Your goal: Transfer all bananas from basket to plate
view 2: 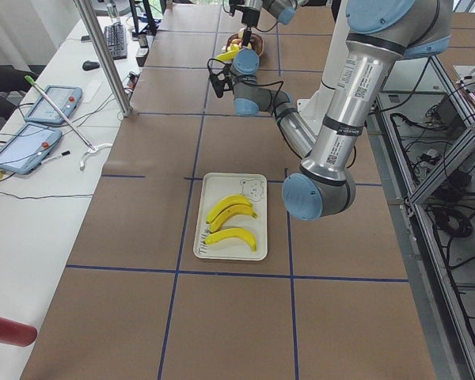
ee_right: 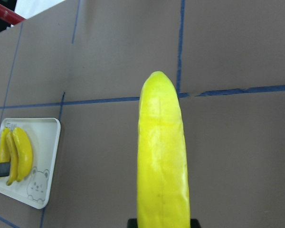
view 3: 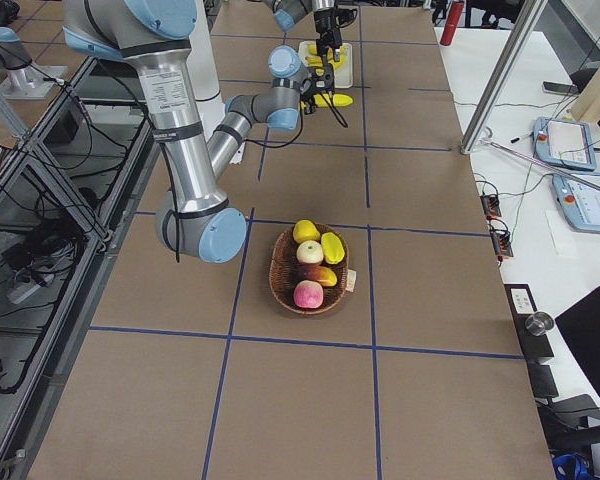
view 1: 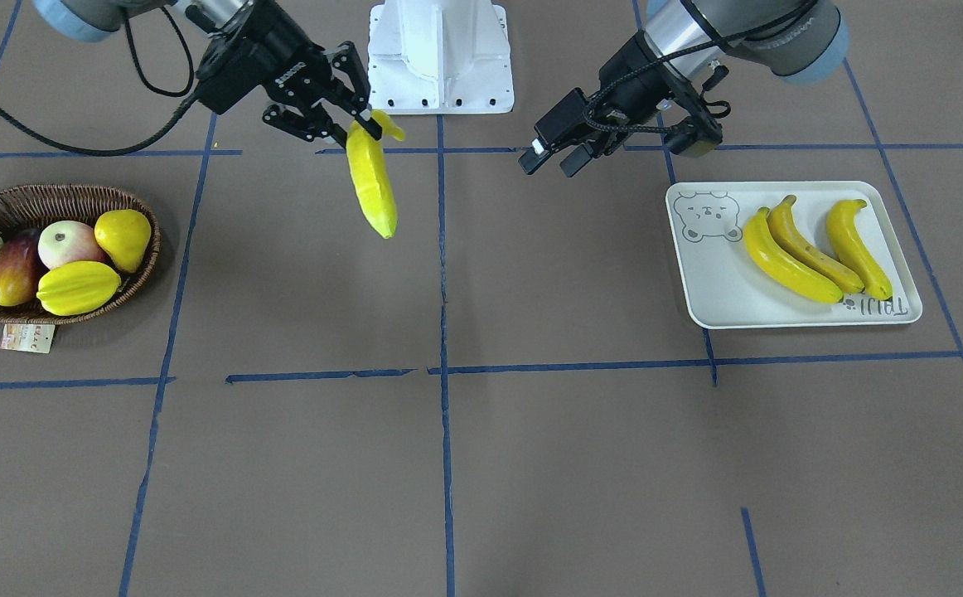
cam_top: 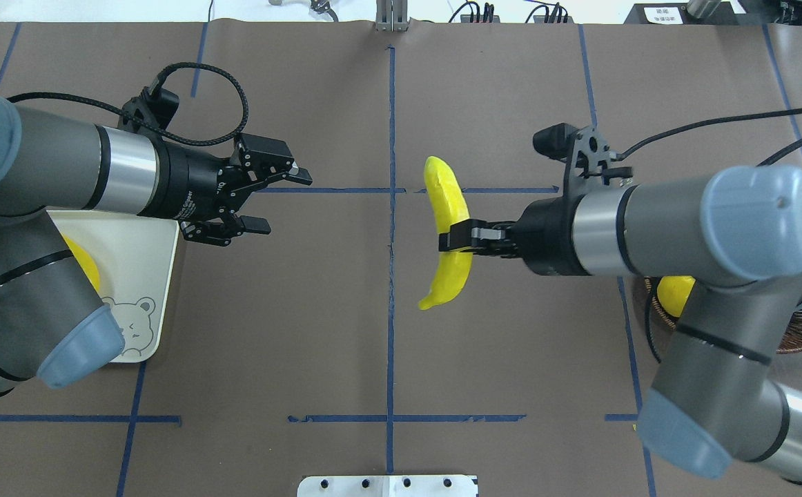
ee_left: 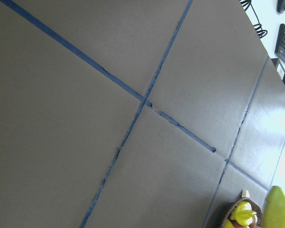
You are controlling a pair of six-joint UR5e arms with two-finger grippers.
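Table (view 1: 531, 464): brown surface marked off with blue tape lines; the basket and the plate sit at opposite ends, well apart.
Plate (view 1: 701, 282): white tray with a bear drawing, on the robot's left side. Three bananas (view 1: 809, 249) lie in it side by side, the middle one a darker orange-yellow.
Basket (view 1: 50, 195): woven wicker, on the robot's right side. It holds a starfruit (view 1: 77, 288), a pear (view 1: 125, 236) and some reddish round fruit. No banana shows in it.
Carried banana (view 1: 371, 186): lifted clear of the table near the central tape line, between basket and plate and touching neither.
Right gripper (cam_top: 456, 241): fingers pinched across the carried banana, about mid-length in the overhead view.
Left gripper (cam_top: 284, 201): fingers spread wide and holding nothing, in the air near the plate's inner edge, pointing toward the banana.
Handling: judging by its even glossy skin, the banana is probably a light, stiff replica. It should stand a firm squeeze, but may be slick and could swing in a two-finger pinch because of its curve.
Where to hold: across the thick middle, near the balance point, and away from the tapering ends. A receiving hand would probably take the free stretch beside the present grip.
Progress: this looks like the fourth and last banana, about halfway across.
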